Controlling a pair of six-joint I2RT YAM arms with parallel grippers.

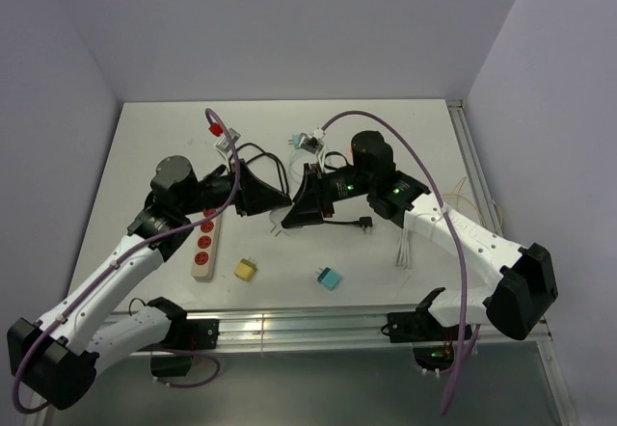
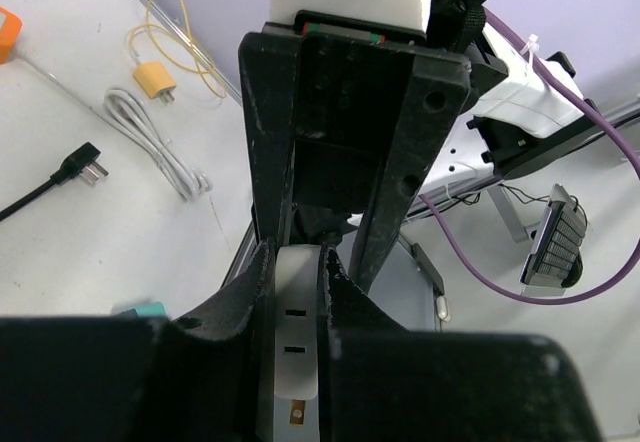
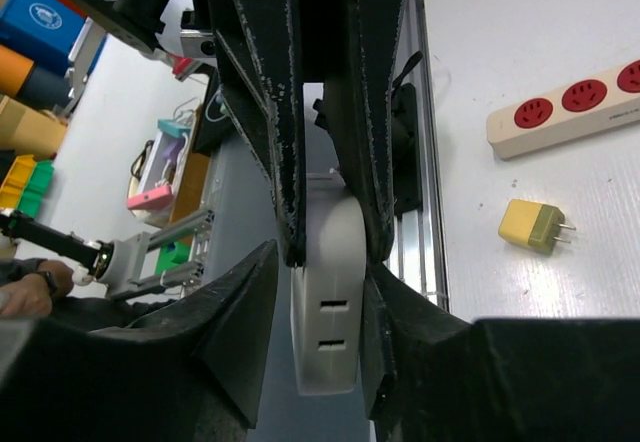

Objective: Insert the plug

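While both arms meet nose to nose over the middle of the white desk [image 1: 386,127], you've got the white plastic plug block with two slots [image 3: 325,307] sitting between both sets of fingers at once, off the surface.

Left pincer [image 2: 297,262]: clenched on the plug block. In your left wrist view both of its fingers press flat on the block's sides.

Right pincer [image 3: 322,262]: looks released. Its fingers flank the same block, but your right wrist view shows a thin gap on one side, so it isn't bearing on it.

In the top view the block itself partly shows below where the two black pincer bodies meet.

The beige power strip with red sockets [image 1: 205,246] lies flat on the desk to the left of the meeting point, beside the left arm. The plug is apart from it and in none of its sockets.

Other things on your desk:
- yellow cube charger [image 1: 246,269], just right of the strip's near end
- teal cube charger [image 1: 330,279], further right, near the front edge
- black cable with an angled plug [image 1: 364,223], under the right arm
- coiled white cable [image 1: 405,248], beside the right forearm
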